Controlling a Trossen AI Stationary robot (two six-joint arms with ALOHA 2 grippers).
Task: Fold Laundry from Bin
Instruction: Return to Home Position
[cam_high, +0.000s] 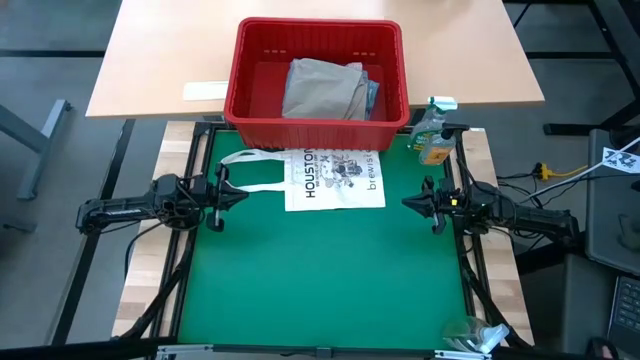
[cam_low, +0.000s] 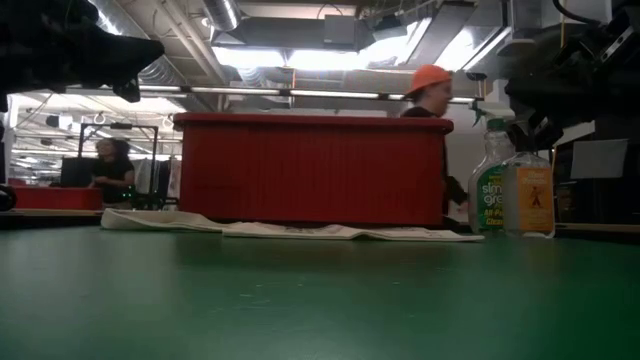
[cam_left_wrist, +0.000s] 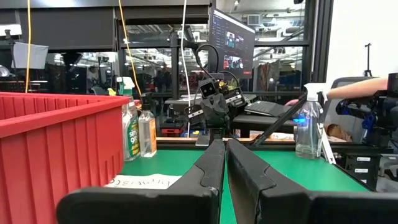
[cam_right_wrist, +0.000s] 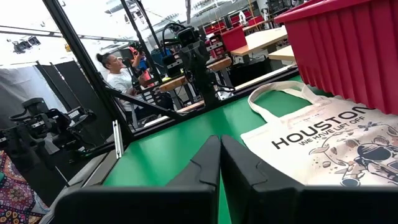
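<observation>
The red bin (cam_high: 250, 100) stands at the far middle of the table. Inside it the laundry lies in a heap: a khaki-grey piece (cam_high: 322, 88) on top and a bluish piece (cam_high: 372, 92) beside it. My left gripper (cam_high: 240, 193) waits shut at the green mat's left edge, pointing level toward the right. My right gripper (cam_high: 408, 203) waits shut at the right edge, pointing toward the left. Both are clear of the bin, and nothing is between their fingers (cam_left_wrist: 211, 168) (cam_right_wrist: 208, 158).
A flat white tote bag printed "HOUSTON" (cam_high: 335, 180) lies on the green mat (cam_high: 320, 280) just in front of the bin, between the two grippers. Two bottles (cam_high: 435, 135) stand at the far right and a clear spray bottle (cam_high: 478, 335) at the near right corner. People are in the room beyond.
</observation>
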